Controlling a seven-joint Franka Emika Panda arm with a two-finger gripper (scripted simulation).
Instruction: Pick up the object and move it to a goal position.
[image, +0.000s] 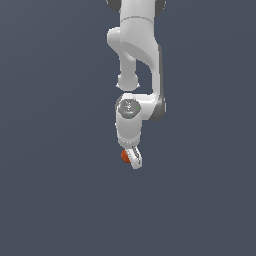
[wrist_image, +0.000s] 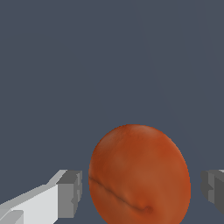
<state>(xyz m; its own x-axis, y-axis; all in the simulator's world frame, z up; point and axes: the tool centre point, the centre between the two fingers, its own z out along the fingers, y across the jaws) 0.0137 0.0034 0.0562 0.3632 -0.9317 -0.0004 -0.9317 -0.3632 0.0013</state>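
The white Panda arm (image: 134, 60) is the biggest thing in the scene, and it is hanging down from the top of the exterior view over a plain dark grey surface (image: 50, 200). Its wrist is pointing downward, and the gripper (image: 131, 157) is sitting at the lowest end of it.

In the wrist view, the gripper (wrist_image: 140, 192) is showing 2 fingers, 1 grey pad (wrist_image: 70, 194) on one side and 1 on the other. The orange-red ball (wrist_image: 139, 175) is lying between them, and a dark gap is showing on each side of it. So the pincer is released and is not squeezing anything at this moment. In the exterior view the ball (image: 124, 156) is only partly visible, just beside the finger on the exterior view's left. I cannot tell for sure from this view if the ball is resting on the surface, but it seems so. No goal marker is showing in either picture.

I am judging that the arm is preparing to close on the ball, so the lifting and carrying are not yet done. The risk is coming from the round shape: the ball is sitting nearer to 1 pad than to the other, so the first pad to touch may be pushing it away, and it could roll out. A grip too high on the curve may also be squeezing it downward and out.
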